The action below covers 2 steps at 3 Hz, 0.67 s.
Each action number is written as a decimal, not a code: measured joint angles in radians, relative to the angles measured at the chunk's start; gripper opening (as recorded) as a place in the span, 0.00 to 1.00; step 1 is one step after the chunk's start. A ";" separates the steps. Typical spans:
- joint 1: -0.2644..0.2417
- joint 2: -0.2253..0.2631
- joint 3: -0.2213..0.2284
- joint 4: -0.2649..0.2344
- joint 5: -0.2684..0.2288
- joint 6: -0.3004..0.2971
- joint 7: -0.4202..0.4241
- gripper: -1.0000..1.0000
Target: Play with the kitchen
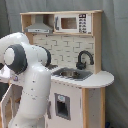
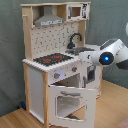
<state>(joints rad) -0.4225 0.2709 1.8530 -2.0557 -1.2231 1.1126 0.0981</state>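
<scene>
Second exterior view: the kitchen [image 2: 57,65] stands on a wooden floor [image 2: 15,120] against a grey backdrop [image 2: 10,50]. Its oven door [image 2: 70,100] hangs open, upright and swung outward, window facing out. Above the door sits a knob panel, and above that the hob [image 2: 52,59], black with red rings. The sink is at the second exterior view's right of the hob, with the black faucet [image 2: 75,39] curving over it. A grey hood [image 2: 49,20] and a small microwave [image 2: 76,11] sit along the top shelf.

My arm [image 2: 107,55] comes in from the second exterior view's right, a white link with a blue-lit joint, level with the counter and just beside the sink end. My gripper is partly visible in this view.

First exterior view: the kitchen is seen from the other side. The sink [image 1: 72,74] and faucet [image 1: 84,59] are centre, the microwave [image 1: 72,23] top centre, the hood [image 1: 39,27] top left. My arm [image 1: 27,75] fills the first exterior view's left foreground and hides the hob end of the counter. A lower cabinet door with a dark window [image 1: 62,106] shows below the sink.

Gripper state: I cannot tell; the hand end is hidden behind my own links in the first exterior view.
</scene>
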 joint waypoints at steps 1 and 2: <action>0.024 -0.026 -0.001 -0.001 -0.098 0.016 -0.033 1.00; 0.041 -0.054 -0.002 -0.003 -0.197 0.065 -0.037 1.00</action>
<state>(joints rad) -0.3814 0.2173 1.8511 -2.0588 -1.4202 1.1774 0.0606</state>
